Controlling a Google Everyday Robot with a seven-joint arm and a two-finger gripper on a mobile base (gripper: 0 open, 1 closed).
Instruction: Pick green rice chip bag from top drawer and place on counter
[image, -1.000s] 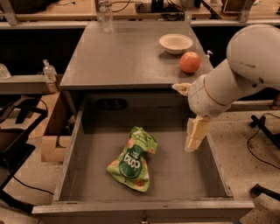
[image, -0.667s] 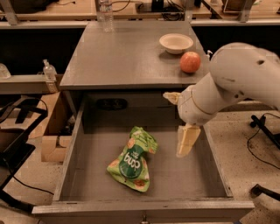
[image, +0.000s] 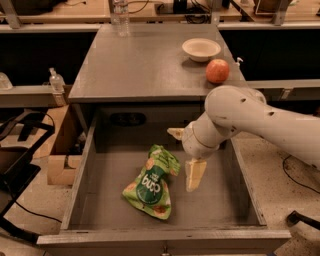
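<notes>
One green rice chip bag (image: 150, 182) lies in the open top drawer (image: 79, 176), with the hand (image: 182, 159) spread just to its right.
Label: a dark green round logo with white lettering, which cannot be read with certainty, and orange chip pictures around it. The bag lies flat on the drawer bottom, left of centre, with its crinkled top end toward the far right. On the grey surface (image: 145, 60) behind the drawer stand a pale bowl (image: 201, 49) and a red-orange fruit (image: 217, 71) at the far right, and a clear bottle (image: 119, 10) at the far edge. A small spray bottle (image: 56, 82) stands on a ledge to the left. The white arm (image: 260, 117) reaches in from the right across the drawer's right wall and hides part of the surface's near right corner. One finger points left and the other points down, both wide apart, holding nothing and clear of the bag.
</notes>
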